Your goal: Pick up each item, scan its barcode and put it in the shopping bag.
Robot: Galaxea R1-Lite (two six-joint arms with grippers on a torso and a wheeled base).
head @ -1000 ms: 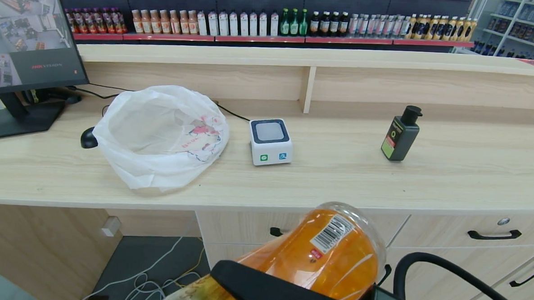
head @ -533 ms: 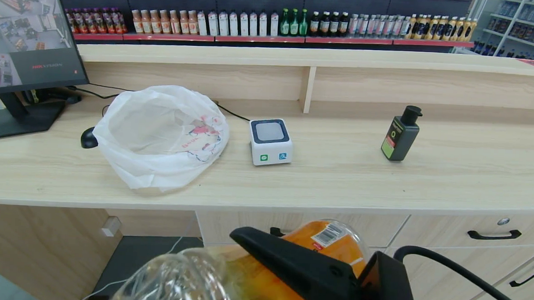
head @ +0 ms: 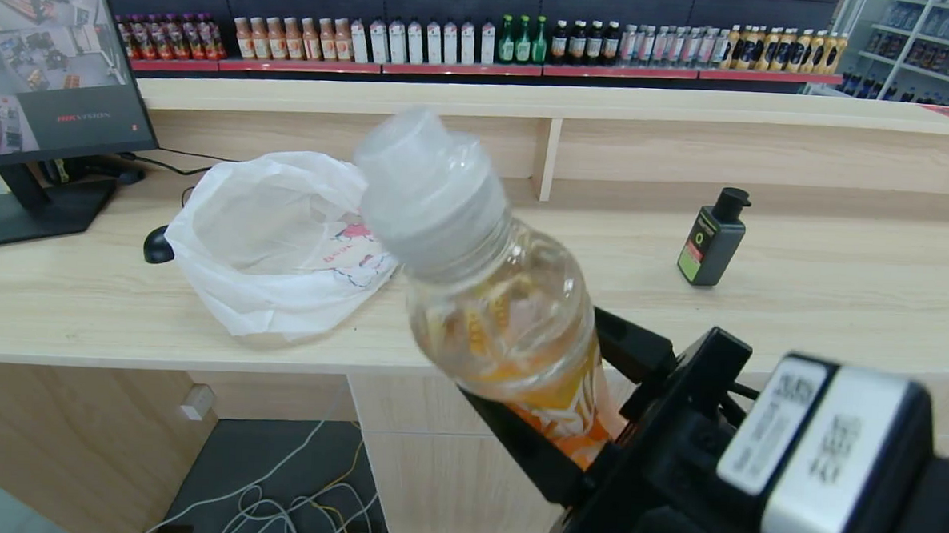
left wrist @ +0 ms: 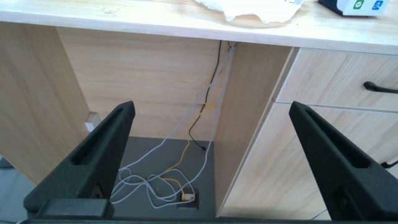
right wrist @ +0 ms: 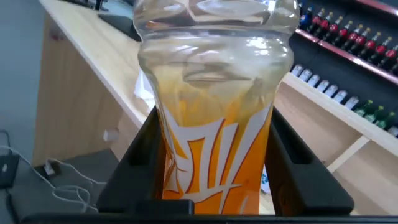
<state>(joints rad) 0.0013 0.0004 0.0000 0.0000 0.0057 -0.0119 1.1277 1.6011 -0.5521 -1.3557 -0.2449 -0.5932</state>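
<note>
Right gripper (head: 573, 383): fingers clamped on either side of the lower body of an orange drink bottle (head: 496, 315), which is held up in front of the counter (head: 800, 329) and tilted, white cap (head: 430, 184) uppermost. Left gripper (left wrist: 211, 155): fingers spread wide, empty, low before the cabinet (left wrist: 155, 81) under the counter edge. On the counter: white shopping bag (head: 275, 250), mouth open, at left; scanner (left wrist: 357, 5) near it; dark pump bottle (head: 712, 241), upright, well apart at right. Monitor (head: 43, 63) at far left.
</note>
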